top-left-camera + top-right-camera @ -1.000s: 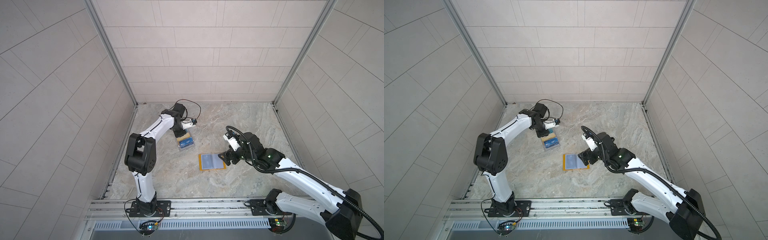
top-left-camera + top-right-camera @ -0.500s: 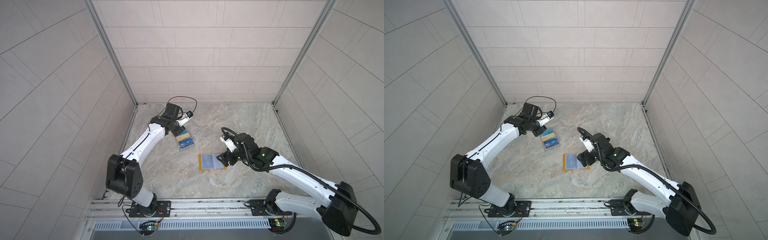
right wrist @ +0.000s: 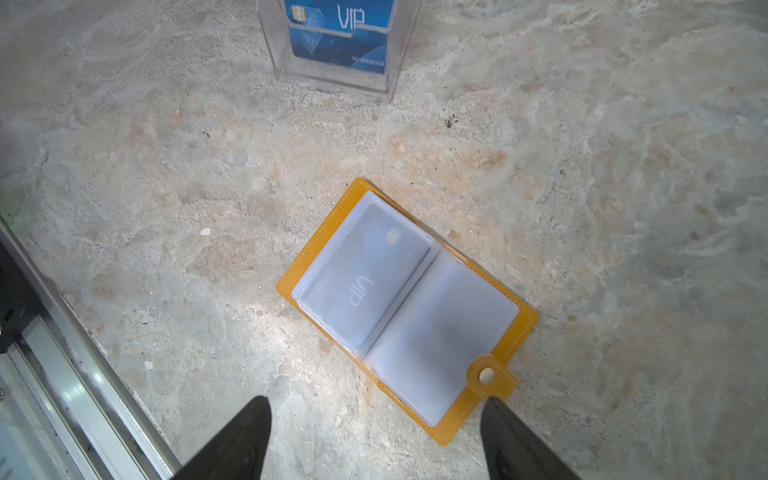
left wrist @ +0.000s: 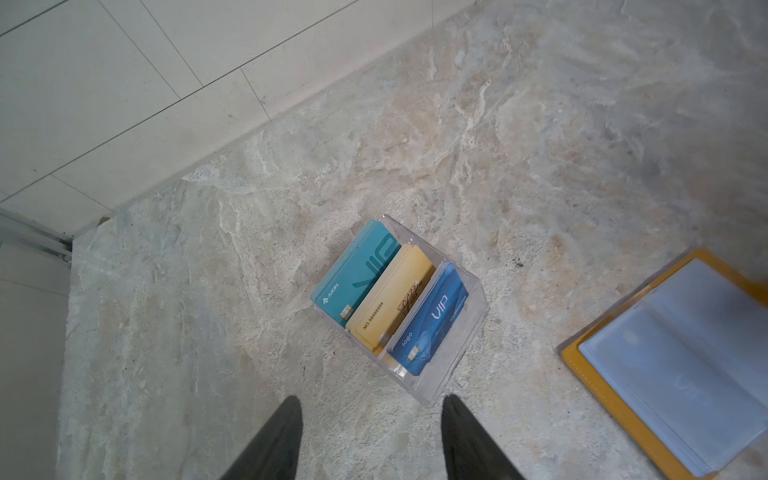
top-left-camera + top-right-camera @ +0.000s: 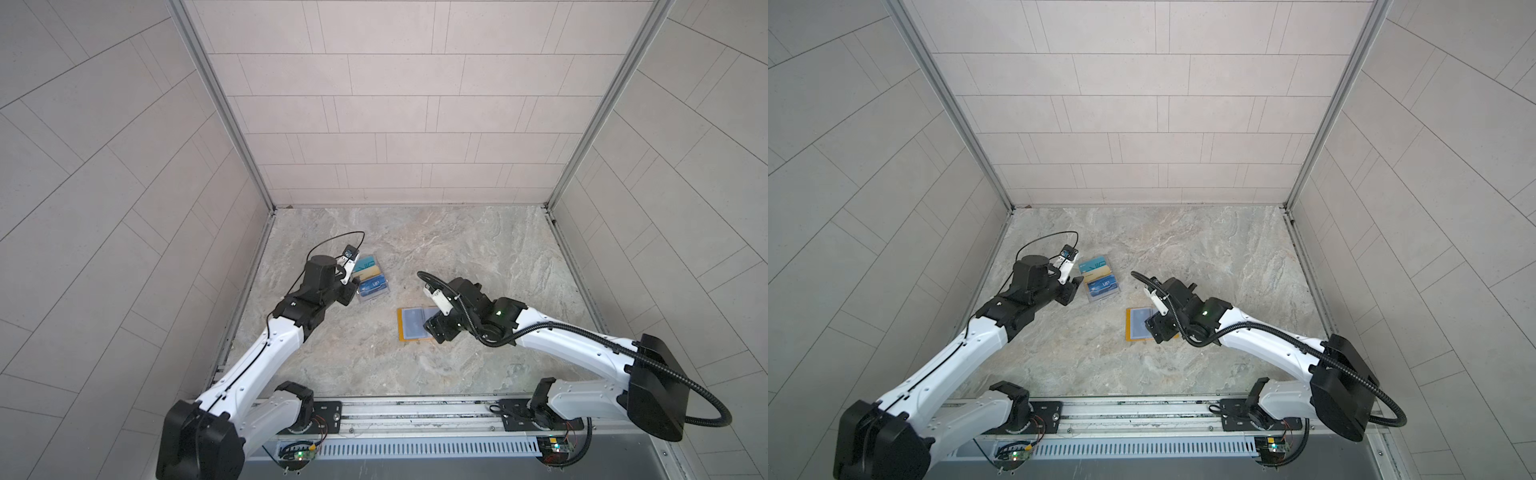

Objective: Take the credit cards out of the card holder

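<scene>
On the left of the stone table (image 5: 478, 249), the left gripper (image 4: 371, 401) has its two dark fingers spread apart with nothing between them, and it points at the near corner of a clear plastic stand (image 4: 453, 374). Whether a fingertip touches that corner cannot be told. The stand sits on the table near the left wall and holds three stacks of cards leaning in rows: a teal card (image 4: 357, 270) at the back, a gold card (image 4: 395, 299) with dark script in the middle, and a blue card (image 4: 432, 320) marked VIP in front. To the right of the stand and nearer the front rail, well apart from it, the yellow card holder (image 3: 524, 328) lies open and flat, its clear sleeves facing up. One card (image 3: 365, 274) with a chip and pale VIP lettering shows through a sleeve on one page; the other page looks blank. The round snap tab (image 3: 486, 376) sticks out from the holder's edge. The right gripper (image 3: 376, 401) hangs over that edge, fingers wide apart and holding nothing, one fingertip just beside the tab.
</scene>
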{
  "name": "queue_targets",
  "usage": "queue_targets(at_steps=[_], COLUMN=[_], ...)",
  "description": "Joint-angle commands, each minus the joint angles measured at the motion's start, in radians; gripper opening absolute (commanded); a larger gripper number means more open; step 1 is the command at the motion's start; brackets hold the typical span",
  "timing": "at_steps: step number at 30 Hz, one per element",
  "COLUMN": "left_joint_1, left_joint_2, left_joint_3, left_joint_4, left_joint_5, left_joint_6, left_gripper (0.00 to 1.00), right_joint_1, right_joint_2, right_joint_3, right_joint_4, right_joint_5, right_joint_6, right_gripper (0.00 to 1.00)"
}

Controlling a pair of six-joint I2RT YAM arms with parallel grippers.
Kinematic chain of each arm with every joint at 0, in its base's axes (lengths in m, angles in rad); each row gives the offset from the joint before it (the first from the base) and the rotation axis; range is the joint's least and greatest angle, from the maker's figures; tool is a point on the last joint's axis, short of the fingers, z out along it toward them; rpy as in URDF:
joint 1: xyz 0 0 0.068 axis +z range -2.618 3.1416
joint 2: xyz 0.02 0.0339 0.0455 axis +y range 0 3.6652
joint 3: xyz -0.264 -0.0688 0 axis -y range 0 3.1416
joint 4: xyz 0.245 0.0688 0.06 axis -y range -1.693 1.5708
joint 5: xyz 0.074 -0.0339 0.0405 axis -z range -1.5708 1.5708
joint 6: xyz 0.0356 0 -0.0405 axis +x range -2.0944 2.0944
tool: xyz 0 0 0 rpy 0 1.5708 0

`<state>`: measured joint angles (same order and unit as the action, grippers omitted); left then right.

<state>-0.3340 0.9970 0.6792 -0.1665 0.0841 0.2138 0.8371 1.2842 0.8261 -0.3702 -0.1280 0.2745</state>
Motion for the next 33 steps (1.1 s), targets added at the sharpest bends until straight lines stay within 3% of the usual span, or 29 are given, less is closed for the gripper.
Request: queue_targets(at_steps=[1,5,11,14,17,22,33], left_joint_1=[-0.002,-0.002,0.007,0.007,0.007,0.007,0.009], left_joint_2=[-0.081,-0.17,-0.229,-0.252,-0.271,-0.307,-0.388], left_joint_3=[-0.061,-0.127,-0.132,-0.152,-0.172,-0.208,-0.281], left_joint_4=[0.122,0.164,0.112,0.133,0.158,0.189,0.24], left_joint_5=[-0.023,-0.052,-0.056,-0.046,-0.043,-0.068,-0.237], left_joint_6=[-0.127,-0.17,-0.185,-0.199,-0.222,-0.278,-0.47], left_gripper=[0.64,0.75,0.82,0.95,1.0,1.0,1.0], right_joint_1=[0.024,0.048,0.082,0.094,0.104,0.108,0.113], right_joint_2=[0.031,0.078,0.144,0.186,0.224,0.28,0.38], right_joint_3=[0.005,0.021,0.046,0.06,0.071,0.09,0.108], right_joint_4=[0.037,0.044,0.063,0.08,0.107,0.132,0.175], right_joint_5=[0.045,0.053,0.069,0.074,0.078,0.082,0.07], right_joint_6=[0.024,0.025,0.027,0.028,0.027,0.016,0.0], right_gripper=[0.8,0.78,0.77,0.72,0.69,0.65,0.54])
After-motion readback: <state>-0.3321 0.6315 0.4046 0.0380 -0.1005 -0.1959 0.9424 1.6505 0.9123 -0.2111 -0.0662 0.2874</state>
